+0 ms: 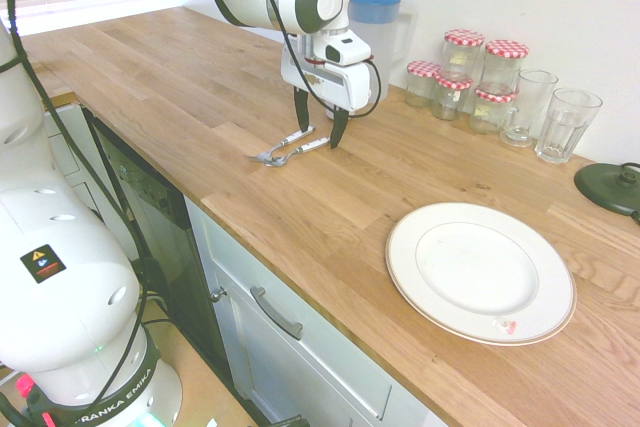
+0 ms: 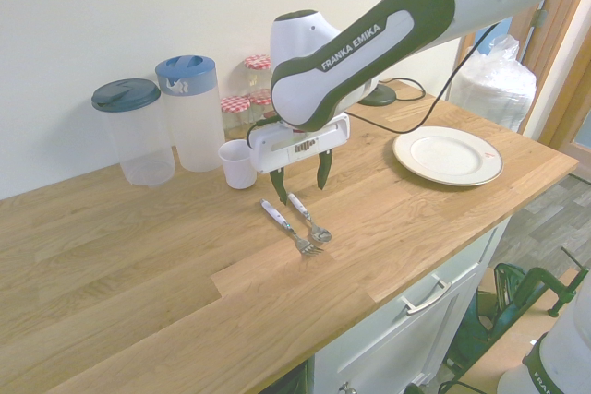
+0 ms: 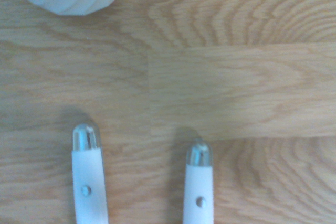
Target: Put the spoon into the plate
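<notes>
Wooden counter (image 1: 330, 207) bears spoon (image 2: 311, 220), fork (image 2: 288, 227), plate (image 1: 480, 271), jars (image 1: 470, 77).

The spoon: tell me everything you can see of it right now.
The spoon is small, with a shiny metal bowl and a white handle capped in metal. It lies flat on the wooden counter, close beside the fork, roughly parallel to it. The open claw hovers above the handle ends without touching it.

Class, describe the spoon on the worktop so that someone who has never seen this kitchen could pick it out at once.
Start at the long wooden worktop and find the small white cup in front of the two plastic jugs. Just in front of the cup, two pieces of cutlery lie side by side. The spoon is the one nearer the white plate, ending in a rounded bowl, while its neighbour, the fork, ends in prongs.
</notes>
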You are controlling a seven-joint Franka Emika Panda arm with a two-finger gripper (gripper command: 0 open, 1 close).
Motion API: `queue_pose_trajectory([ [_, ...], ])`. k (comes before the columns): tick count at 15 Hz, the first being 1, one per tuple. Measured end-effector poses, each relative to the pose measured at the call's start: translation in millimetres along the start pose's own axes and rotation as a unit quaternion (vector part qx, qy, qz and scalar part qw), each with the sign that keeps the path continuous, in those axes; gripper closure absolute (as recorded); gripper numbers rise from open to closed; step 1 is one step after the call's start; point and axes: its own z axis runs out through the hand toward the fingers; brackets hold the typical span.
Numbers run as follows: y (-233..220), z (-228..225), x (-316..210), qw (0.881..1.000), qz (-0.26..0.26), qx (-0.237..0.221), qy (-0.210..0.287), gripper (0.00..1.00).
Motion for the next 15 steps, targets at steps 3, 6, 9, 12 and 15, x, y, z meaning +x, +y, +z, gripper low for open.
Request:
queue_pose_trajectory([
  [3, -6, 12, 2, 1.000, 0.006, -0.004, -0.005, 1.00],
  [6, -4, 15, 8, 1.000, 0.012, -0.004, -0.005, 1.00],
  [9, -3, 18, 10, 1.000, 0.014, -0.005, -0.006, 1.00],
  [12, -5, 18, 7, 1.000, 0.011, -0.005, -0.006, 1.00],
  [15, -6, 18, 5, 1.000, 0.008, -0.005, -0.005, 1.00],
])
